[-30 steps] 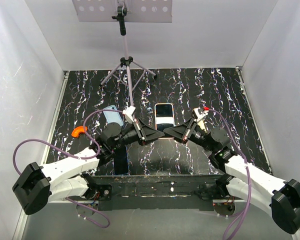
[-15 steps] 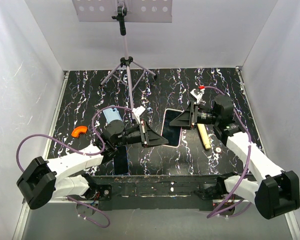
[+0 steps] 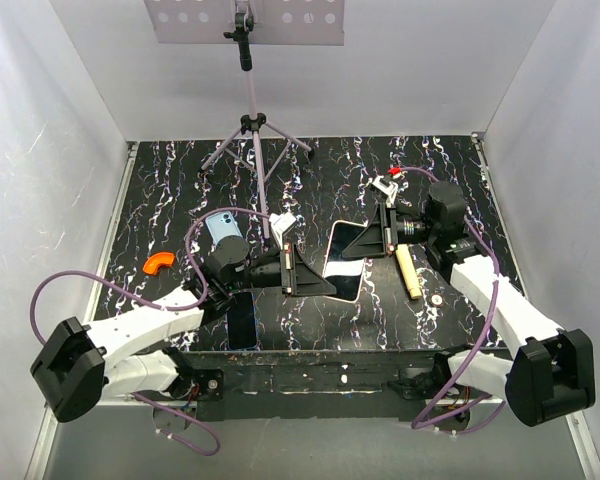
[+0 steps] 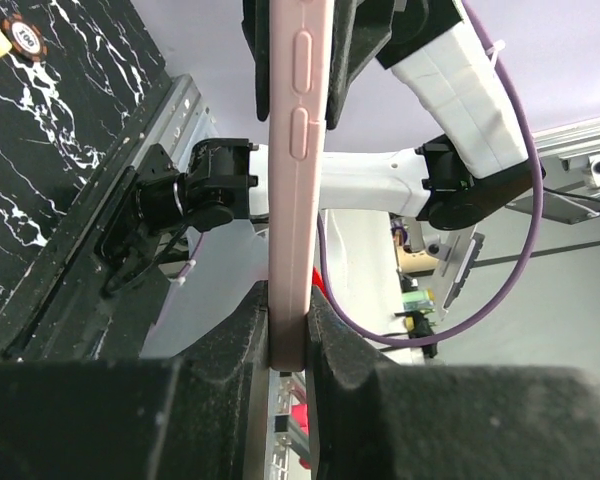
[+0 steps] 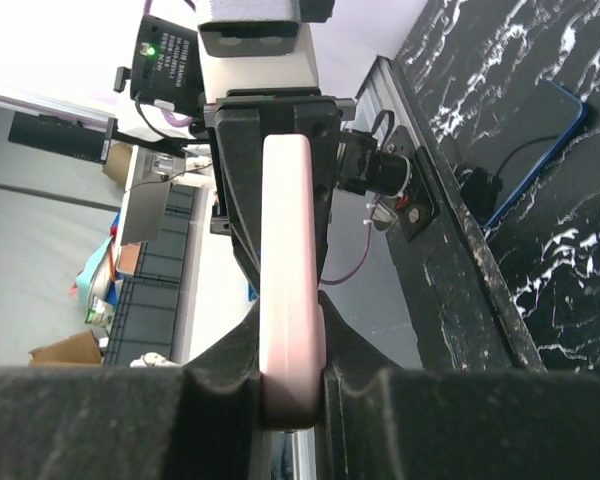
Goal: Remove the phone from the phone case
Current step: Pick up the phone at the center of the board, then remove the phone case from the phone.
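Observation:
A phone in a pink case (image 3: 346, 268) is held tilted above the black marbled table (image 3: 430, 190), between both grippers. My left gripper (image 3: 329, 290) is shut on its near lower edge. My right gripper (image 3: 348, 252) is shut on its far upper edge. In the left wrist view the pink case (image 4: 293, 150) runs edge-on with its side buttons showing, clamped in my left gripper (image 4: 288, 345). In the right wrist view the case (image 5: 286, 290) is clamped edge-on in my right gripper (image 5: 288, 395). Whether the phone has shifted inside the case cannot be told.
A dark blue phone (image 3: 242, 320) lies flat near the front edge, also in the right wrist view (image 5: 536, 150). A light blue phone or case (image 3: 223, 230), an orange piece (image 3: 158, 263), a wooden stick (image 3: 408, 272), a small chip (image 3: 435, 298) and a tripod (image 3: 252, 130) are on the table.
The cased phone was already off the table a second ago; now both grippers hold it tilted off the surface. The right arm swung back and right, uncovering the wooden stick.

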You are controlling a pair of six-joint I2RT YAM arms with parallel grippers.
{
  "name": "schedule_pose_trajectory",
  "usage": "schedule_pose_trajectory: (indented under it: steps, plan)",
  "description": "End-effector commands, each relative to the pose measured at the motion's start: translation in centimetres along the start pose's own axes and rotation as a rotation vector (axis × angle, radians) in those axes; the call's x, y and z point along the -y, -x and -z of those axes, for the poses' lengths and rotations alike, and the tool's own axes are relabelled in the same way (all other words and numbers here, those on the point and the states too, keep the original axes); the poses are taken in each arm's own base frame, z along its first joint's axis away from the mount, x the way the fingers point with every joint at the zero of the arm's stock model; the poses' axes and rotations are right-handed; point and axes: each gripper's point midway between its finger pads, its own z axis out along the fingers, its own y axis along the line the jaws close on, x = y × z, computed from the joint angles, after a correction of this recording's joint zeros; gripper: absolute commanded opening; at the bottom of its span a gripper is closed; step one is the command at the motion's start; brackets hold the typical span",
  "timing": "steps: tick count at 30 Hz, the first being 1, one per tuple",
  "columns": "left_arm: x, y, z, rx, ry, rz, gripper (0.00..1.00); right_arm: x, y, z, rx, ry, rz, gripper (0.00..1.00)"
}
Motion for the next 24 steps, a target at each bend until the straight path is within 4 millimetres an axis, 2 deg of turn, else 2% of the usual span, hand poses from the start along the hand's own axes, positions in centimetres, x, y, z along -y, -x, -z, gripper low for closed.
schedule_pose_trajectory:
  steps: [1, 2, 3, 4, 5, 7, 10, 12, 14, 19, 22, 24]
  plan:
    - [0.8, -1.3, 1.0, -0.028, -0.009, 0.026, 0.01, -3.8, 1.5, 0.9, 0.071, 0.11, 0.163, 0.01]
    - [0.7, -1.2, 1.1, -0.011, -0.006, 0.04, 0.13, -4.3, 1.7, 1.1, 0.085, 0.127, 0.157, 0.01]
    - [0.4, -1.2, 1.3, 0.008, 0.005, 0.053, 0.31, -4.6, 1.9, 1.1, 0.101, 0.143, 0.156, 0.01]
    - [0.2, -1.1, 1.4, 0.024, 0.006, 0.069, 0.39, -4.8, 2.1, 1.2, 0.116, 0.157, 0.131, 0.01]
    - [0.2, -1.1, 1.7, 0.044, 0.0, 0.078, 0.42, -5.2, 2.2, 1.2, 0.132, 0.178, 0.136, 0.01]
    - [0.1, -1.0, 1.9, 0.07, -0.006, 0.1, 0.44, -5.6, 2.4, 1.3, 0.155, 0.217, 0.095, 0.01]
    - [0.1, -0.8, 2.0, 0.088, 0.003, 0.099, 0.39, -6.4, 2.8, 1.5, 0.178, 0.28, 0.067, 0.01]
    - [0.3, -0.6, 2.0, 0.093, -0.004, 0.099, 0.39, -6.5, 2.8, 1.5, 0.171, 0.295, 0.064, 0.01]
    - [1.0, -0.4, 2.1, 0.103, -0.03, 0.09, 0.47, -6.4, 2.7, 1.5, 0.166, 0.292, 0.064, 0.01]
    - [4.3, 0.0, 2.5, 0.09, -0.107, -0.008, 0.69, -5.1, 2.4, 1.3, 0.167, 0.209, 0.069, 0.01]
    - [4.7, 0.0, 2.8, 0.085, -0.084, -0.039, 0.71, -4.4, 2.2, 1.2, 0.17, 0.15, 0.084, 0.01]
    - [4.6, 0.2, 2.8, 0.104, -0.068, -0.038, 0.64, -4.5, 2.1, 1.2, 0.167, 0.133, 0.099, 0.01]
